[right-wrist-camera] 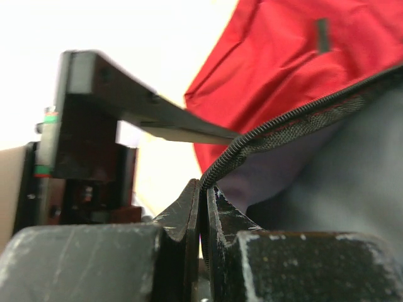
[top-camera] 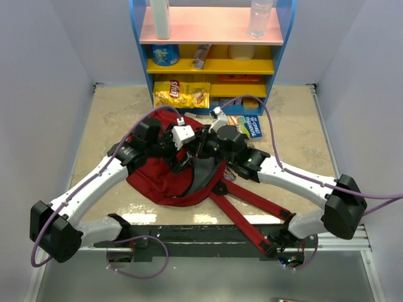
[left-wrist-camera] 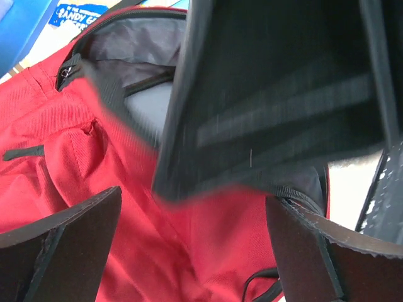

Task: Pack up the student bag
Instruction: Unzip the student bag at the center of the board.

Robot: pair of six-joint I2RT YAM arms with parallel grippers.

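Observation:
The dark-red student bag (top-camera: 154, 179) lies in the middle of the table, its red shoulder straps (top-camera: 242, 214) trailing toward the front right. My right gripper (right-wrist-camera: 203, 189) is shut on the bag's zipper edge (right-wrist-camera: 283, 123) and holds the opening up; in the top view it (top-camera: 204, 151) is over the bag's mouth. My left gripper (left-wrist-camera: 195, 251) is open just above the red fabric (left-wrist-camera: 69, 151) with nothing between its fingers; in the top view it (top-camera: 181, 158) is beside the right one. The grey lining (left-wrist-camera: 132, 44) shows under my black right gripper.
A blue book (top-camera: 247, 126) lies on the table behind the bag, next to the right wrist. A blue shelf unit (top-camera: 214, 60) stands at the back with a chips bag (top-camera: 181, 94), a bottle (top-camera: 259, 19) and other items. Walls close both sides.

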